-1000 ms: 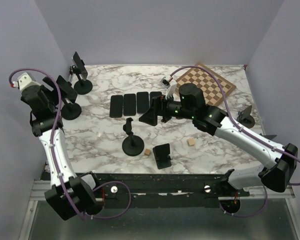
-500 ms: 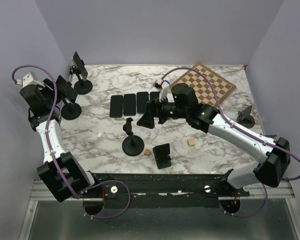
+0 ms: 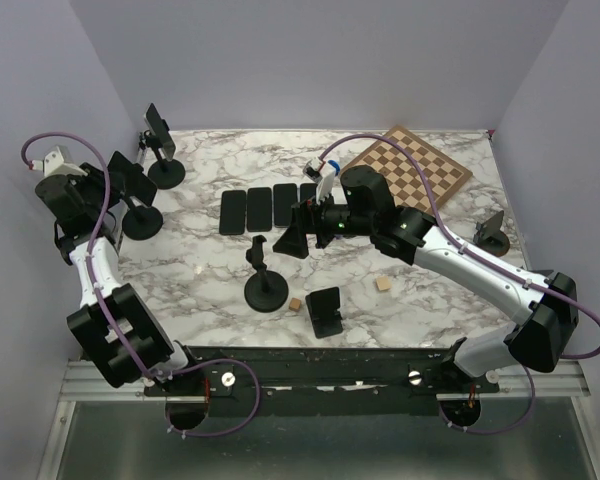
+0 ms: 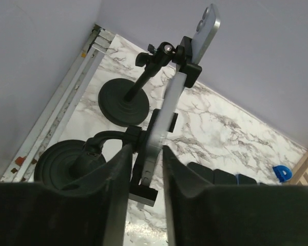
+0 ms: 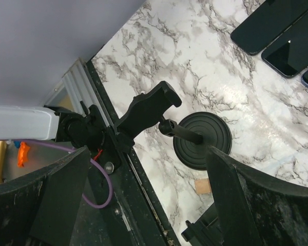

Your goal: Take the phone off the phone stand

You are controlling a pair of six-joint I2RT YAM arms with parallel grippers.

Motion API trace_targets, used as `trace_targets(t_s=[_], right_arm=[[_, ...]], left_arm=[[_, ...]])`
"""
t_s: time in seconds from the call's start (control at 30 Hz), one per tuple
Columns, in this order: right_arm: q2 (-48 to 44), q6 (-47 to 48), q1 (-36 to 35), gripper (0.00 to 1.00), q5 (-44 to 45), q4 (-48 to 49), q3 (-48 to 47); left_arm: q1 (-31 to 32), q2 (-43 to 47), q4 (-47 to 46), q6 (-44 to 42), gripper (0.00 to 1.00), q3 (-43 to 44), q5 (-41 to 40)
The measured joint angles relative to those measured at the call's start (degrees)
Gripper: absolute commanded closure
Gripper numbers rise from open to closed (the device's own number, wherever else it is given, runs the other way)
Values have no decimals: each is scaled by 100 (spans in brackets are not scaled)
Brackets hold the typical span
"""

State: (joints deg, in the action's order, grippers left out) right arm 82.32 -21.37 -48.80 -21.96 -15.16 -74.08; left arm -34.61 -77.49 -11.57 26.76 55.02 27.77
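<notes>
The lavender walls (image 3: 310,60) are cut off above in the top view, and in the right wrist view only a corner of them is seen. The marble counter (image 3: 210,160) is partly covered by both arms. The chessboard (image 3: 405,165) at the far right is crossed by a purple cable (image 3: 442,190). Of the flat phones (image 3: 260,208) laid in a row, the rightmost is partly hidden under the right arm.

The phone (image 4: 167,107) is clamped in the phone stand (image 4: 61,164) near the counter's left edge. From the left wrist it is seen edge-on, its lower end lost between the fingers (image 4: 118,195). The left claw (image 4: 146,149) is narrowed about it; whether the pads touch it cannot be told. The right claw (image 5: 148,151) is spread wide above an empty stand (image 5: 215,128). A second phone (image 4: 208,25) is carried on the farther stand (image 4: 126,100).
</notes>
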Motion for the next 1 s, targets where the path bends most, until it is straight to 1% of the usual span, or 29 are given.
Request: trace_targets(t_s=[0.1,0.17,0.2,0.23,0.3,0.4,0.5,0.63,0.73,0.8,0.9,1.0], right_arm=[[0,44,0,0,0,-9,0],[0,52,0,0,-2,-57,-9],[0,55,0,0,-2,-101,-24],[0,59,0,0,-7,-140,-42],[0,90,0,0,-26,-170,-76],[-4,133,0,0,-46,-177,-85],[-4,146,0,0,-70,-227,-85],[-15,92,0,0,-129,-273,-83],[-72,0,0,0,-127,-275,-72],[-136,-81,0,0,-127,-260,-22],[-188,-162,-15,0,-114,-249,52],[-175,-153,-125,0,70,-251,55]], left_arm=[[-20,-72,-133,59,88,-24,81],[-15,-68,-223,57,93,-61,125],[-13,-66,-254,57,98,-74,133],[17,-31,-236,39,100,-87,114],[122,111,-66,-57,100,-127,-44],[437,542,444,-308,100,-197,-564],[802,1322,1049,-415,100,-496,-999],[957,2398,1637,-240,100,-955,-1095],[1086,3023,1882,-94,100,-1268,-992],[1220,3233,1993,-68,100,-1412,-833],[1445,3493,2076,-120,100,-1585,-293],[1541,3539,2146,-245,100,-1606,304]])
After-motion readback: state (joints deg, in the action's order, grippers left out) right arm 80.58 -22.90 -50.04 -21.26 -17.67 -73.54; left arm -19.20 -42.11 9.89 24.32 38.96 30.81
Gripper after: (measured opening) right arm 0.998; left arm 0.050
